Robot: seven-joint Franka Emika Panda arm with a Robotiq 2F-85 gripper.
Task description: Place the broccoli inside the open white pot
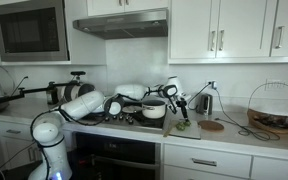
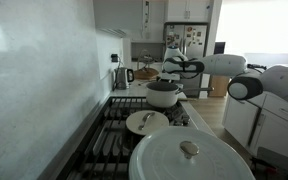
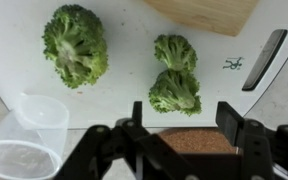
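Observation:
Three dark-green broccoli florets lie on a white cutting board (image 3: 124,100): a large one (image 3: 74,45) at the left and two small ones (image 3: 174,50) (image 3: 176,92) in the middle. They show as a green patch (image 1: 181,125) in an exterior view. My gripper (image 3: 184,118) is open and empty, hovering just short of the nearest small floret; it shows in both exterior views (image 1: 174,98) (image 2: 172,69). The open white pot (image 1: 154,108) (image 2: 164,95), with its dark rim, stands on the stove beside the board.
A clear plastic cup (image 3: 29,140) is at the board's lower left. A wooden board (image 3: 204,12) lies beyond. A wide white lidded pot (image 2: 189,160), a loose lid (image 2: 147,122), a kettle (image 1: 204,100) and a wire basket (image 1: 272,108) are nearby.

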